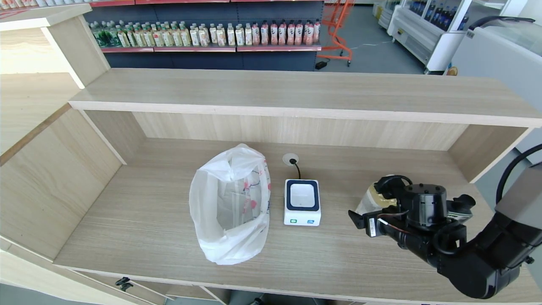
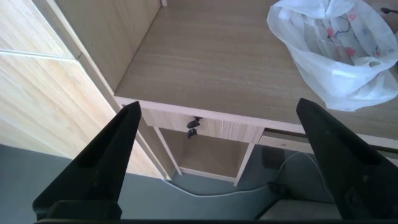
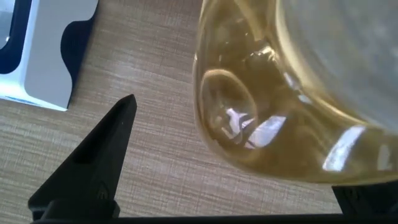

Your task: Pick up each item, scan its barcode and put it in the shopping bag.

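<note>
Your right pincer [image 1: 373, 203] stands open around the bottle of golden liquid [image 3: 267, 81]. One finger [image 3: 93, 168] is clear of the bottle's side with a strip of bare wood between them, and the other is mostly hidden under the bottle's far edge, so you cannot tell whether that one touches. The right arm comes in low from the right end of the counter [image 1: 148, 220], elbow bent, with the wrist turned towards the scanner [image 1: 302, 202]. The bottle sits on the counter well to the right of the scanner and apart from it. The scanner rests face up near the middle of the counter. Just to its left is the white shopping bag [image 1: 230, 203], mouth open and slumped on the wood. Your left pincer [image 2: 217, 106] hangs with its fingers spread wide and nothing between them, out past the front edge of the counter at the left end, well apart from the bag.
</note>
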Controlling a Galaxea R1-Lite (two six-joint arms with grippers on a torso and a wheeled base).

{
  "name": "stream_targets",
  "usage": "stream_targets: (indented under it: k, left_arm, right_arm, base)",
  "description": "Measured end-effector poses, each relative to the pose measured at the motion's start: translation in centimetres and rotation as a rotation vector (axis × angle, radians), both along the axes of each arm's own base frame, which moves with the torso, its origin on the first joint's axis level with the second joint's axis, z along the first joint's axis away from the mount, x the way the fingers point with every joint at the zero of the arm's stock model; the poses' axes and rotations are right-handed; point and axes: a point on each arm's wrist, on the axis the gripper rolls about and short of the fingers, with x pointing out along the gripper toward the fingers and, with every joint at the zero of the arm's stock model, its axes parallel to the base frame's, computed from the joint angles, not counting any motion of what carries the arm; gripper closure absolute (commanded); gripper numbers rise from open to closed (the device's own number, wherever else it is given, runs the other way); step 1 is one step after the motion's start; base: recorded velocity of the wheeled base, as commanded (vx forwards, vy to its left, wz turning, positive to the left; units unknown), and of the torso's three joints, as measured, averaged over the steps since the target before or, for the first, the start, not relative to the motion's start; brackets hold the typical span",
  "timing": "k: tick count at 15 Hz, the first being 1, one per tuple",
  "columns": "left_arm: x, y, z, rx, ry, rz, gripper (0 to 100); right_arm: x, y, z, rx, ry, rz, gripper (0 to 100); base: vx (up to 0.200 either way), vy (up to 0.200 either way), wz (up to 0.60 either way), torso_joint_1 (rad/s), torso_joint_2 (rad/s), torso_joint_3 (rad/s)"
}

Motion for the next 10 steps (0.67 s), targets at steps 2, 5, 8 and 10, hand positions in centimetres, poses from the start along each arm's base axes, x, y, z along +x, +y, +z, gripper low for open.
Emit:
stream_targets:
  k: [2,5,8,10]
  left_arm:
    - [0.0,0.0,0.0,0.0,0.0,0.0,0]
    - [0.0,0.0,0.0,0.0,0.0,0.0,0]
    - [0.0,0.0,0.0,0.0,0.0,0.0,0]
    - [0.0,0.0,0.0,0.0,0.0,0.0,0]
  right_arm:
    - [0.7,0.2,-0.2,-0.018,-0.033,0.012,0]
    - [1.3,0.5,-0.5,-0.031,-0.052,0.021,0]
    - [1.8,0.7,-0.3,-0.082,-0.081,0.045,0]
    - [2.0,0.8,-0.2,-0.082,-0.111,0.048,0]
  base:
    - [0.0,0.0,0.0,0.0,0.0,0.0]
    - [0.0,0.0,0.0,0.0,0.0,0.0]
    - [0.0,0.0,0.0,0.0,0.0,0.0]
    - [0.0,0.0,0.0,0.0,0.0,0.0]
